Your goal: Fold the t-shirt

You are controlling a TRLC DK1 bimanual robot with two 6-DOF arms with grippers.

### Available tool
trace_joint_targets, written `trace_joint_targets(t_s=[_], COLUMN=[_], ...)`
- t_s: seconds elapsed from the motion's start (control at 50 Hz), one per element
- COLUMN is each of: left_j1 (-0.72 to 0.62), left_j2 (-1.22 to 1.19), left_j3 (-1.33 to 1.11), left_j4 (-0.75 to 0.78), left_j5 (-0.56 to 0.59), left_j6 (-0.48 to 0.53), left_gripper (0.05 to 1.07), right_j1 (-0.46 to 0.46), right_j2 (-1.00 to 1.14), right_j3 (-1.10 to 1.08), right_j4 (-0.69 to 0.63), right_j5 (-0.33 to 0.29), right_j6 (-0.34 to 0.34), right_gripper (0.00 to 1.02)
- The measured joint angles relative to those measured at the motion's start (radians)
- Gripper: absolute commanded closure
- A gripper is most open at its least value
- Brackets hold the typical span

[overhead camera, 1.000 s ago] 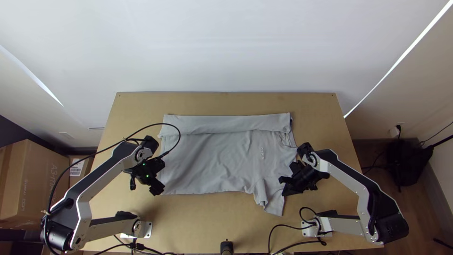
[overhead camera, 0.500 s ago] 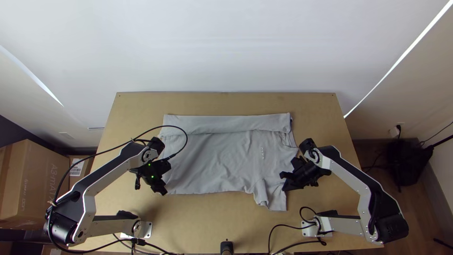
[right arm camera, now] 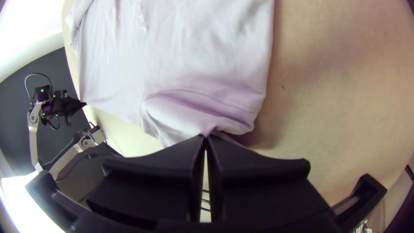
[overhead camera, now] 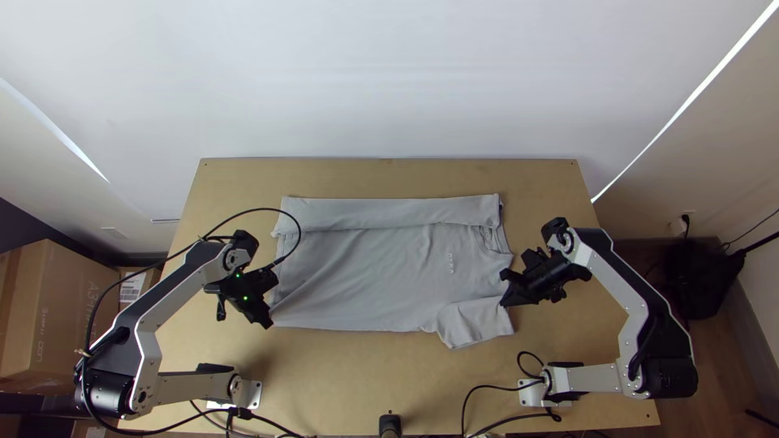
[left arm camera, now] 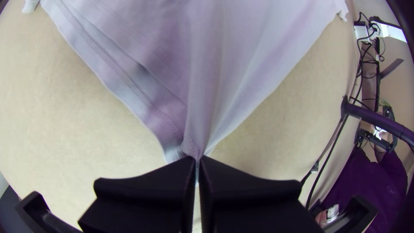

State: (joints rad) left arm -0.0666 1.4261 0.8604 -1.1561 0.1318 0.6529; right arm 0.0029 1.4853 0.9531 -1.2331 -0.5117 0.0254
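The light grey t-shirt (overhead camera: 369, 276) lies spread across the middle of the table, its far side folded over in a long strip. My left gripper (overhead camera: 269, 324) is at the shirt's near left corner; in the left wrist view my left gripper (left arm camera: 197, 160) is shut on that corner of the hem, the cloth drawn to a point. My right gripper (overhead camera: 503, 300) stands at the near right, by the sleeve. In the right wrist view my right gripper (right arm camera: 205, 137) is shut on the sleeve's edge, with the t-shirt (right arm camera: 172, 64) rumpled before it.
Bare table (overhead camera: 365, 381) lies between the shirt and the arms' bases. Cables (overhead camera: 479, 397) run along the near edge. A cardboard box (overhead camera: 57, 316) stands beyond the table's left side. In the left wrist view a person's purple sleeve (left arm camera: 371, 185) shows past the table edge.
The right gripper has moved right and slightly up the picture, swinging the sleeve to the right. The left gripper went right, then back left, and the shirt's near left corner now stretches to it.
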Motion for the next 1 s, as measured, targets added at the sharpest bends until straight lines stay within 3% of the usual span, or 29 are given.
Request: trace_joint_targets(t_s=[0.6, 1.0], left_j1=[0.074, 0.087], left_j2=[0.097, 0.292], left_j3=[0.262, 0.58], left_j4=[0.042, 0.052], left_j5=[0.019, 0.059], left_j6=[0.029, 0.028], left_gripper=[1.05, 1.05], right_j1=[-0.006, -0.013], right_j2=[0.137, 0.393], right_j3=[0.317, 0.665], right_j4=[-0.103, -0.128], right_j5=[0.022, 0.041], right_j6=[-0.027, -0.027], right_gripper=[1.0, 1.0])
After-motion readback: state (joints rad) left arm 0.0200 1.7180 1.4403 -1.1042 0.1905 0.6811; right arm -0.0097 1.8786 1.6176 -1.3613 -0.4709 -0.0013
